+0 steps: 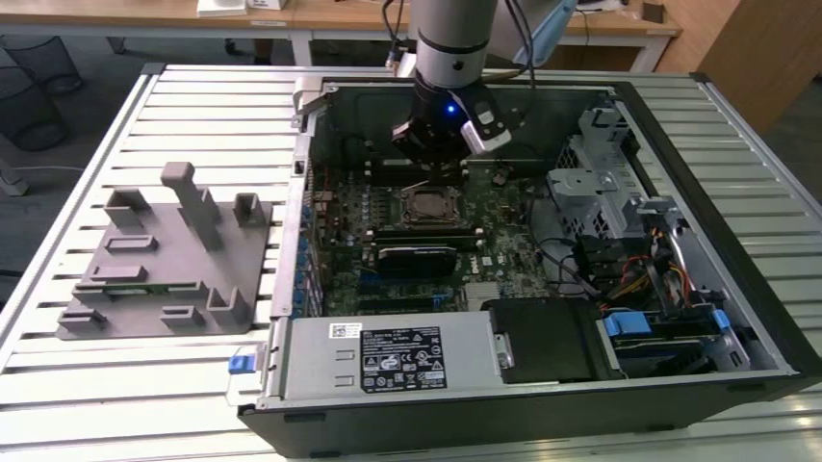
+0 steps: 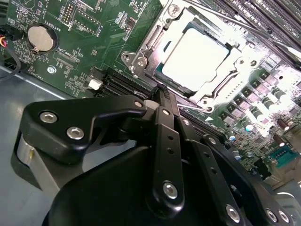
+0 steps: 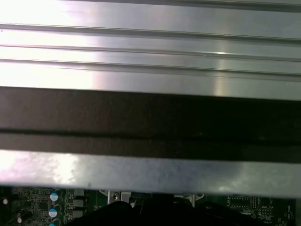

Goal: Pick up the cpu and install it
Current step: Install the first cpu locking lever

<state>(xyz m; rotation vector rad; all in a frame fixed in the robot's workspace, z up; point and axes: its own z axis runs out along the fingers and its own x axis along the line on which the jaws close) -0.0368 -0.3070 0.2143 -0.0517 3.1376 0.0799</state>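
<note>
- One gripper [image 2: 162,92] hangs over the green motherboard [image 2: 84,42] inside the open computer case [image 1: 719,289], fingers closed together, holding nothing.
- Seated in the metal socket frame [image 2: 141,61], the cpu [image 2: 195,59] lies flat, just beyond the fingertips.
- Outside the case, a grey fixture [image 1: 167,255] stands on the slatted table [image 1: 77,385].

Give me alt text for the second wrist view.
A pale silver cpu sits in its metal-framed socket on a green motherboard. The black gripper is in the foreground just short of the socket, holding nothing visible.
</note>
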